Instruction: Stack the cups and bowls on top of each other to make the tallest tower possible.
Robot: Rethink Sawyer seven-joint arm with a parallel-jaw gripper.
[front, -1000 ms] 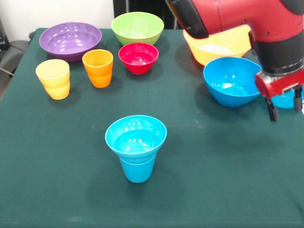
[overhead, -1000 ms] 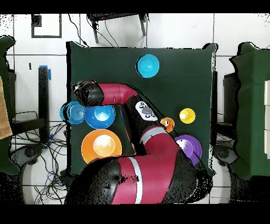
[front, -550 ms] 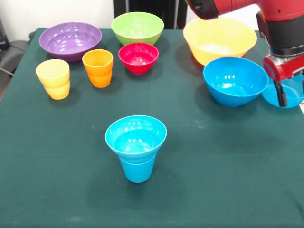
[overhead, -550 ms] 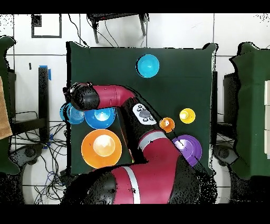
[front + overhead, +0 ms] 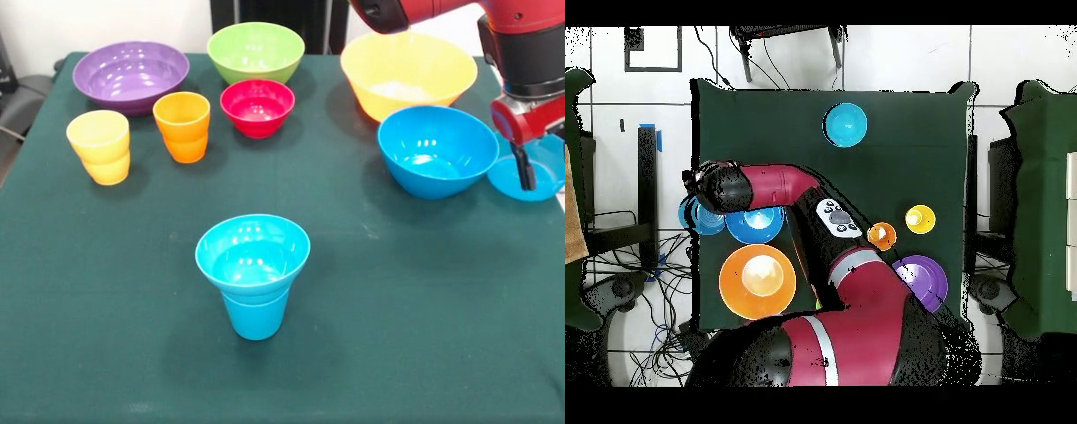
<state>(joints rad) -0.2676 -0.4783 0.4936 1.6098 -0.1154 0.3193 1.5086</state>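
Note:
The tower (image 5: 253, 258) is a blue bowl seated in a blue cup (image 5: 256, 314), standing alone at the table's middle front; from overhead the tower (image 5: 846, 124) shows as a blue disc. A yellow cup (image 5: 100, 146) and an orange cup (image 5: 183, 126) stand at the left. Behind them are purple (image 5: 131, 75), green (image 5: 256, 50) and red (image 5: 257, 107) bowls. At the right are a yellow-orange bowl (image 5: 408, 75), a blue bowl (image 5: 436, 150) and a small blue bowl (image 5: 533, 180). My gripper (image 5: 547, 172) is open, one finger (image 5: 523, 168) in the air, higher than the small blue bowl, the other cut off by the picture's edge.
The small blue bowl (image 5: 700, 214) sits at the table's side edge in the overhead view. My arm (image 5: 780, 186) reaches across above the blue bowl (image 5: 755, 224). It hides the green and red bowls and part of the purple one (image 5: 927, 282).
My gripper has moved from in front of the small blue bowl to over it. The arm has swung off the yellow-orange bowl. Cups and bowls have not moved.

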